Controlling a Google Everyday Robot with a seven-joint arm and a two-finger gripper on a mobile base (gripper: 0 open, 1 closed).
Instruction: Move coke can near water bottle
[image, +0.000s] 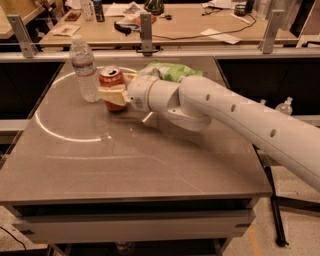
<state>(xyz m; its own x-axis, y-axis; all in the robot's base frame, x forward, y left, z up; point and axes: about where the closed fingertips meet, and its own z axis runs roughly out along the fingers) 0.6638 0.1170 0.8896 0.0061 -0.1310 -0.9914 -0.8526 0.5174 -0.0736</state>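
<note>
In the camera view, a grey bench (125, 160) fills the middle of the scene. The water bottle (84, 70) stands upright near its far left part, with the white cap on top. The coke can (110, 78) is just to the right of the bottle, close beside it with a narrow gap between them, and it is upright with the silver top showing. I cannot tell if its bottom rests on the bench or is a little above it.

The white arm (235, 115) reaches in from the right side, low over the bench. The gripper (112, 86) is at the can, and the jaws are clamped on it: one pale finger (112, 94) lies across the front of the can, the other goes behind it. A green bag (172, 71) lies behind the wrist, at the far edge of the bench. A thin bright arc of light curves over the left half of the bench.
</note>
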